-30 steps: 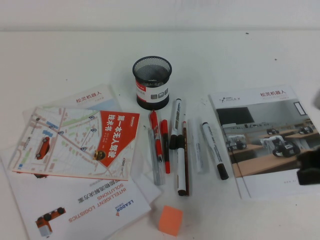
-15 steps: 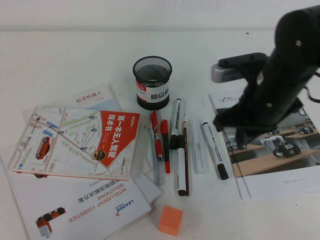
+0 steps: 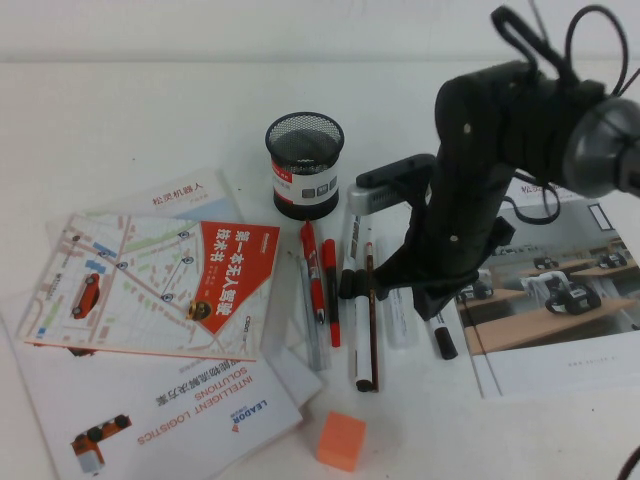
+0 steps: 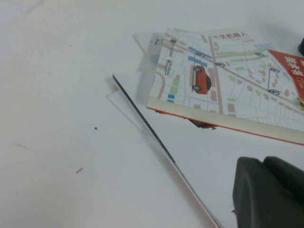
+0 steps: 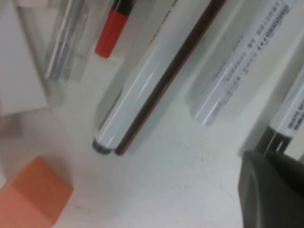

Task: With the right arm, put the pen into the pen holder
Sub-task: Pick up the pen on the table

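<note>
- The pen (image 3: pixel 446 344) lies flat on the white tabletop (image 3: pixel 150 110), right of centre in the high view. Only its glossy black cap end and a short stretch of white barrel poke out below the right arm (image 3: pixel 480 160); the rest of the barrel is covered.
- The right wrist view shows more of it (image 5: pixel 287 116): a smooth white barrel with black print meeting the black cap at the right edge, cut off by the frame.
- The right gripper (image 3: pixel 435 300) hangs low over the row of pens, just beside the pen. In its wrist view it is one matte black lump (image 5: pixel 273 190) at the lower right, and open or closed cannot be told.
- The pen holder (image 3: pixel 304 165), a round black mesh cup with a white label band, stands upright above the row, apart from the pen.
- Left of the pen lie an all-white marker (image 5: pixel 228 80), a long white marker (image 5: pixel 137 90) with a dark pencil (image 5: pixel 166 80) touching its side, and a red pen (image 3: pixel 310 262).
- An orange block (image 3: pixel 341 440) sits at the bottom centre.
- The left gripper (image 4: pixel 268 192) shows only in its own wrist view, a dark mass near a map-printed book (image 4: pixel 228 90); its state cannot be told.
</note>
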`<action>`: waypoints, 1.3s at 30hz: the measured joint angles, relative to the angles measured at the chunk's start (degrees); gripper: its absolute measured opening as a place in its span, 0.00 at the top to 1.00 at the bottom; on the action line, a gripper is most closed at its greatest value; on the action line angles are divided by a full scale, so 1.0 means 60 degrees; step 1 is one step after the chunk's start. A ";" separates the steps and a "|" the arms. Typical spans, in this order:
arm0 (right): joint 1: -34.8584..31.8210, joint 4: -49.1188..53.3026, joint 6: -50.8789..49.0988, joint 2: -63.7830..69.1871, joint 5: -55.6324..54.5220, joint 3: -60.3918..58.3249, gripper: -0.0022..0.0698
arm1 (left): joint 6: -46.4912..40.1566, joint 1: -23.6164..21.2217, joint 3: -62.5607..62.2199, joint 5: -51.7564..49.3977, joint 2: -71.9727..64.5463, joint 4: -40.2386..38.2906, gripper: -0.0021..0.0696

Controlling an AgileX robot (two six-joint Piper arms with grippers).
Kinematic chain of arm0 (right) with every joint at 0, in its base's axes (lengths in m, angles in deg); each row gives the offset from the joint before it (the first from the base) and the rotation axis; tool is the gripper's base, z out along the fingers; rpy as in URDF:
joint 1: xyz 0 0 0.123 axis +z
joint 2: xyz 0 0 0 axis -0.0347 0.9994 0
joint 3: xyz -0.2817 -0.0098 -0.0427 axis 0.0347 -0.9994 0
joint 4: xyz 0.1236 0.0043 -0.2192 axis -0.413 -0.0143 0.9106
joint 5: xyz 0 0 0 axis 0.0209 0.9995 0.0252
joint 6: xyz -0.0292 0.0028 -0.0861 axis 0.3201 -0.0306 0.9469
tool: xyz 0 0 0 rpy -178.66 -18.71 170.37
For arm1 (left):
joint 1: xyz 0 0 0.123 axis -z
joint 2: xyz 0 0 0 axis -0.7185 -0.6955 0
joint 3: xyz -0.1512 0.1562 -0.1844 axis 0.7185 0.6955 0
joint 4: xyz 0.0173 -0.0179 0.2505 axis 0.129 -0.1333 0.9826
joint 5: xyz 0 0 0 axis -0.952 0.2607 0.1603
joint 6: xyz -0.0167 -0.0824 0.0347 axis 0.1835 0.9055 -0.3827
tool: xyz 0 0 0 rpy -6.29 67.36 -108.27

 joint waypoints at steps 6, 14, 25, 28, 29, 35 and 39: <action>-0.0225 -0.0070 -0.0416 0.0613 0.0000 0.0288 0.82 | 0.0000 0.0000 0.0000 0.0000 0.0000 0.0000 0.97; -0.0782 0.0028 -0.1282 0.0799 -0.0271 0.0304 0.48 | 0.0000 0.0000 0.0000 0.0000 0.0000 0.0000 0.97; -0.0865 0.0087 -0.1218 0.1276 -0.0798 0.0350 0.54 | 0.0000 0.0000 0.0000 0.0000 0.0000 0.0000 0.97; -0.0865 0.0104 -0.1173 0.1449 -0.0798 0.0374 0.55 | 0.0000 0.0000 0.0000 0.0000 0.0000 0.0000 0.97; -0.0865 0.0123 -0.1154 0.1472 -0.0818 0.0374 0.55 | 0.0000 0.0000 0.0000 0.0000 0.0000 0.0000 0.97; -0.0865 0.0295 -0.1140 0.1596 -0.0876 0.0419 0.63 | 0.0000 0.0000 0.0000 0.0000 0.0000 0.0000 0.97; -0.0865 0.0336 -0.1140 0.1611 -0.1057 0.0419 0.75 | 0.0000 0.0000 0.0000 0.0000 0.0000 0.0000 0.97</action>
